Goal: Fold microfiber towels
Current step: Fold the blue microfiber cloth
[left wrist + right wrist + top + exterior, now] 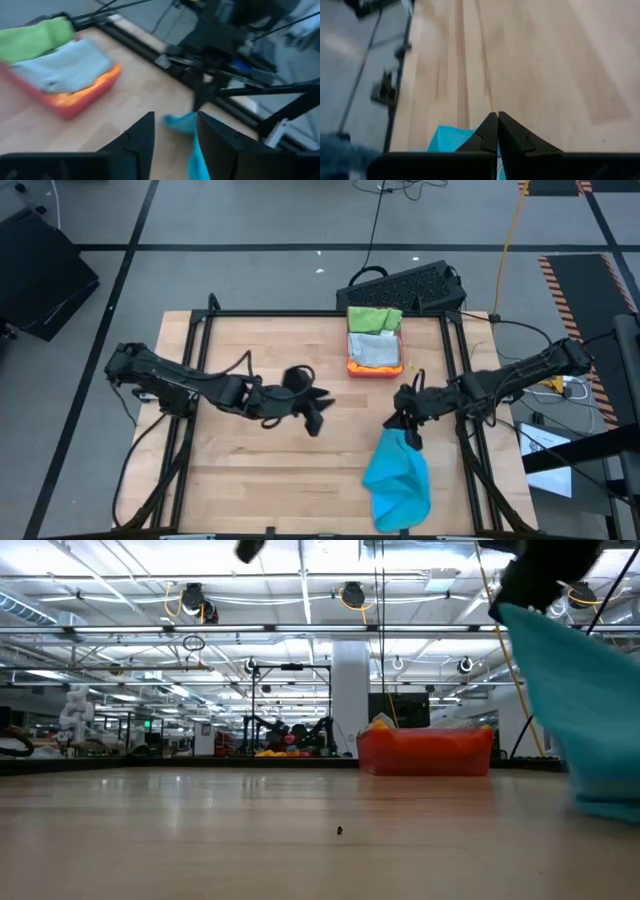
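In the lower right of the overhead view, a bright blue towel (pixel 397 478) droops onto the wooden surface (pixel 250 470), one corner pinched in the right gripper (pixel 408 430), whose jaws are pressed together on it, apparently lifting it to spread for folding. At centre, the left gripper (pixel 318 406) hovers with jaws partly spread, empty, likely ready to take another corner. Farther back, upper centre, a red tray (pixel 374 367) holds green and grey towels (pixel 374 336), seemingly stacked
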